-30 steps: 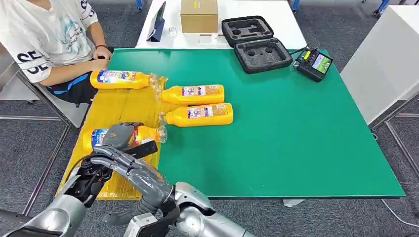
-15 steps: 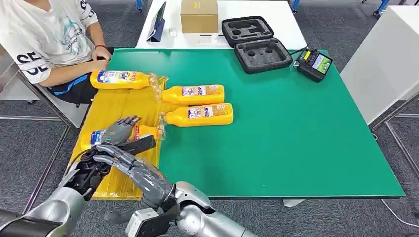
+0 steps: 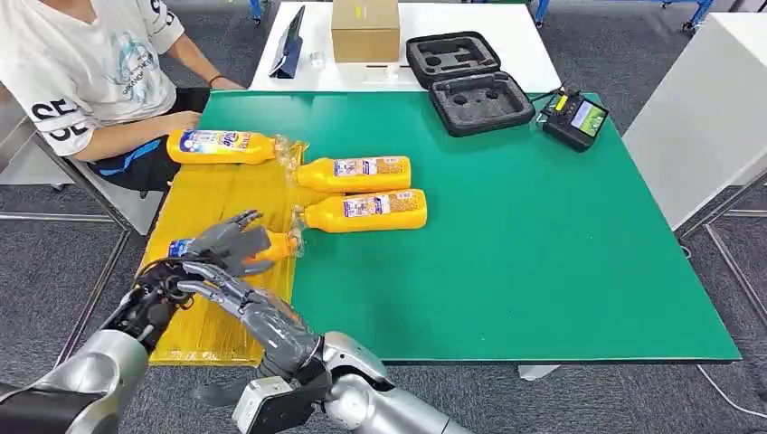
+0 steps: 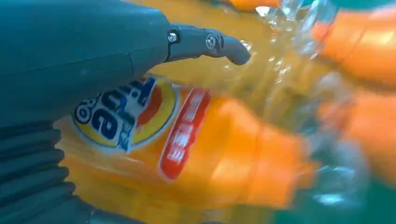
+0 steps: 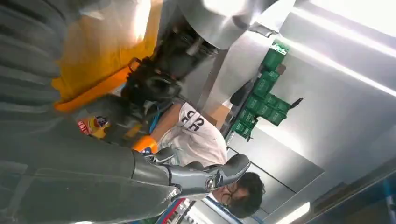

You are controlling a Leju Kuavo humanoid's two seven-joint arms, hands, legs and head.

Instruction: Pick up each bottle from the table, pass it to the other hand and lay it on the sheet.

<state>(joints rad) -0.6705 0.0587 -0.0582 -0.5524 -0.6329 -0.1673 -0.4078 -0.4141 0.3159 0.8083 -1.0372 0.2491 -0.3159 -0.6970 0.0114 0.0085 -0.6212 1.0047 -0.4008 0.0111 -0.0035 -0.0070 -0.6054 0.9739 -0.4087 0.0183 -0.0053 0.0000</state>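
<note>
Orange bottle (image 4: pixel 196 149), partly legible blue-lettered label.

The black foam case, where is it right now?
In the head view, the black foam case lies open at the green table's far edge, between the cardboard box and the remote controller.

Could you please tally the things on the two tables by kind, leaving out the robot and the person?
Orange bottles: 4
Yellow sheet: 1
Black foam-lined case: 1
Handheld controller with screen: 1
Cardboard box: 1
Dark tablet-like item: 1
Total: 9
</note>
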